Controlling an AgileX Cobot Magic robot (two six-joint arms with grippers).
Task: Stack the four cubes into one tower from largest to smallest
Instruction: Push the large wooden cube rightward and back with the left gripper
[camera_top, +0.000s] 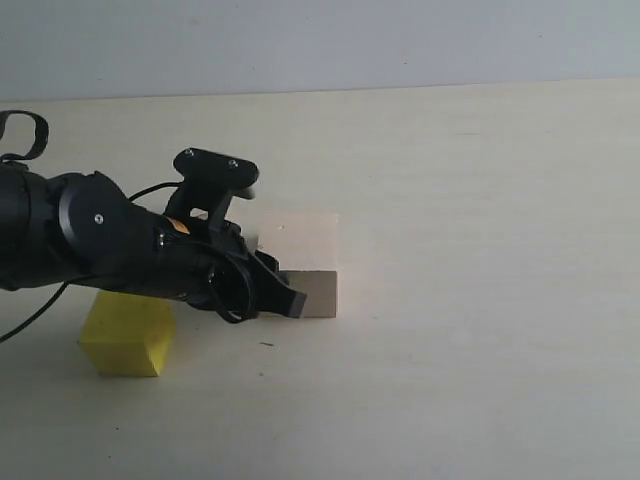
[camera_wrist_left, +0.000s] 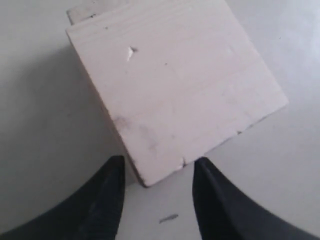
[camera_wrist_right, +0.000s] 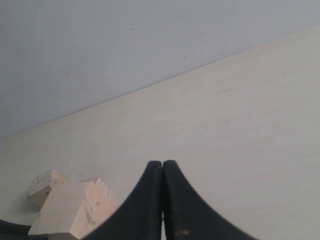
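Two pincers are mine, and only the left one is at work among the cubes. My left pincer (camera_top: 288, 298) reaches in low over the table (camera_top: 480, 300) and stands part-way open, holding nothing. In the left wrist view one corner of the pale wood cube (camera_wrist_left: 175, 90) pokes into the gap between my two fingers (camera_wrist_left: 107, 200). The cube is plainly broader than that gap. Its flat top spreads away from the tips, and neither finger presses on a side face. From the exterior view the pincer sits at the cube's left front edge, close against it, and the cube rests flat on the table.

The yellow cube (camera_top: 128, 335) lies under my left forearm. It is left of the pale wood cube, nearer the camera, and well apart from it.

My right pincer (camera_wrist_right: 162, 200) is closed tight, finger against finger, with nothing between them, and it is raised clear of the cubes. Its wrist view looks across the table to the pale wood cube. Just beside that cube stand a lined-grain block (camera_wrist_right: 45, 186) and a small wooden block (camera_wrist_right: 97, 185). I cannot tell whether either one touches it.
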